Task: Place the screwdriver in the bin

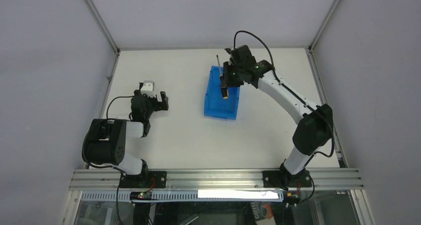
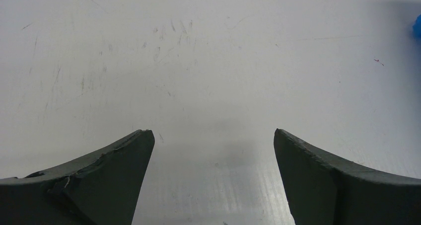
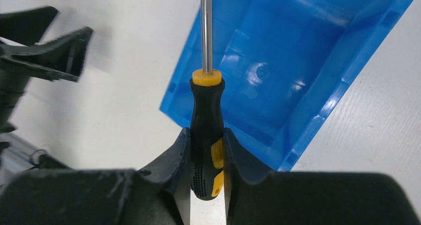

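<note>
The blue bin lies on the white table, open side up. The right gripper hangs over it, clamped on the handle of the screwdriver, which is held in the air above the bin's edge. The left gripper is spread wide over the table, holding nothing, well apart from the bin.

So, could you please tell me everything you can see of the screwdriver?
The screwdriver has a thin, shiny silver shaft, a yellow collar and a black handle with yellow insets and a textured grip, seemingly rubbery plastic. The right gripper is shut on the handle, one finger each side. It is held in the air, shaft pointing away from the wrist, over the edge of the blue bin.
</note>
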Motion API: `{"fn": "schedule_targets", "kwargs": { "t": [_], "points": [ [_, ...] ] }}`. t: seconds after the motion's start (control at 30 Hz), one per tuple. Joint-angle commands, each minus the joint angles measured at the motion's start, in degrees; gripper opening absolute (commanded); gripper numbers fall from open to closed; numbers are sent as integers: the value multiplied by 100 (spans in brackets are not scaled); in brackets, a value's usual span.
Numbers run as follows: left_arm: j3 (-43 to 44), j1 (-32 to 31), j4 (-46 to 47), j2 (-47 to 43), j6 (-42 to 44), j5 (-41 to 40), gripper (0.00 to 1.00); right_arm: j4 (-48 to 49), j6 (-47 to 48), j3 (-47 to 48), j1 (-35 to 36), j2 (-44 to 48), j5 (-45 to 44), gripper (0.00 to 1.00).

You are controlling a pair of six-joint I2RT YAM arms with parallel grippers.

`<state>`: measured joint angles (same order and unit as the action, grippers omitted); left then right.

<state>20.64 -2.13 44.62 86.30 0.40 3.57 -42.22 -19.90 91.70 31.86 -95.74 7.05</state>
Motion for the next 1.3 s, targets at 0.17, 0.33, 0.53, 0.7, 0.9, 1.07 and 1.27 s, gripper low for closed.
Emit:
{"fn": "schedule_targets", "kwargs": {
  "t": [0.17,0.33,0.53,0.7,0.9,1.07,1.27],
  "points": [
    [115,51,179,9,-102,32,99,725,298,-415,540,-721,-1503,9],
    [112,46,179,7,-102,29,99,588,382,-267,611,-1140,-1805,11],
    [115,46,179,9,-102,29,99,608,375,-327,679,-1368,-2027,16],
    [115,46,179,7,-102,26,99,627,359,-307,740,-1455,-2094,40],
    [115,46,179,9,-102,29,99,627,337,-227,800,-1429,-2155,55],
    [110,47,179,9,-102,28,99,605,295,-126,873,-1354,-2145,54],
    [115,46,179,9,-102,29,99,442,122,67,953,-1069,-2291,55]
  ]
}}
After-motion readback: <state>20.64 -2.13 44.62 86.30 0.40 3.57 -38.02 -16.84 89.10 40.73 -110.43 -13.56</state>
